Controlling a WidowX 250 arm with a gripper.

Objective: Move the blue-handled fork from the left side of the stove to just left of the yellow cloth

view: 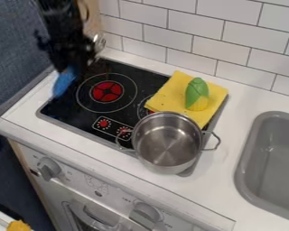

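We see the gripper (73, 67) at far left, blurry blue thing (64, 83) at its tip over stove's (67, 111) left edge — can't tell if open/shut; pot (166, 143) near right, by yellow cloth (167, 92) w/ toy corn (196, 95).

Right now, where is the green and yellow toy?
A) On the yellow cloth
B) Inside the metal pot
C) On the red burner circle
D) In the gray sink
A: the green and yellow toy rests on the yellow cloth, outside the metal pot.
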